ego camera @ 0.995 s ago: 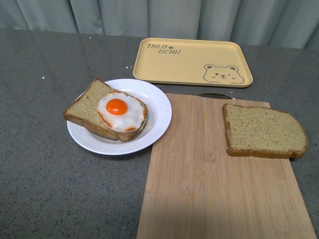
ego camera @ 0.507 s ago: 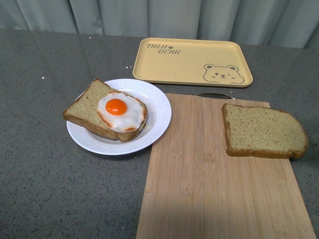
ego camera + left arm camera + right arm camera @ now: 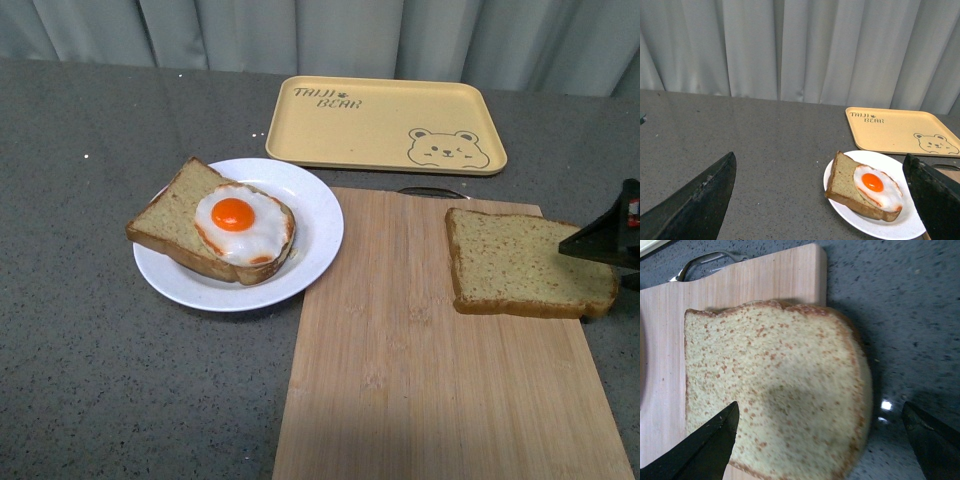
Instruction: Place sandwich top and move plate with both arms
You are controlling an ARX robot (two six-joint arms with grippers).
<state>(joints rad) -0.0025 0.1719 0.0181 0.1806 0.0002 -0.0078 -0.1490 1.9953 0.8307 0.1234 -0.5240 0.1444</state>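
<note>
Sandwich top (image 3: 528,263): plain tan slice with darker crust, flat on the board's (image 3: 400,350) far-right corner, rounded edge poking off the right. Round white plate (image 3: 315,235) sits left, maybe touching the board. Right gripper (image 3: 820,440) is spread wide over the slice, and left gripper (image 3: 822,197) is spread too.

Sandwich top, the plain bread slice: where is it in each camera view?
Front view: sandwich top lies at the right, on the cutting board.
Left wrist view: not in it.
Right wrist view: sandwich top fills the middle, overhanging the board's edge.
Shared landmark: the cutting board.
</note>
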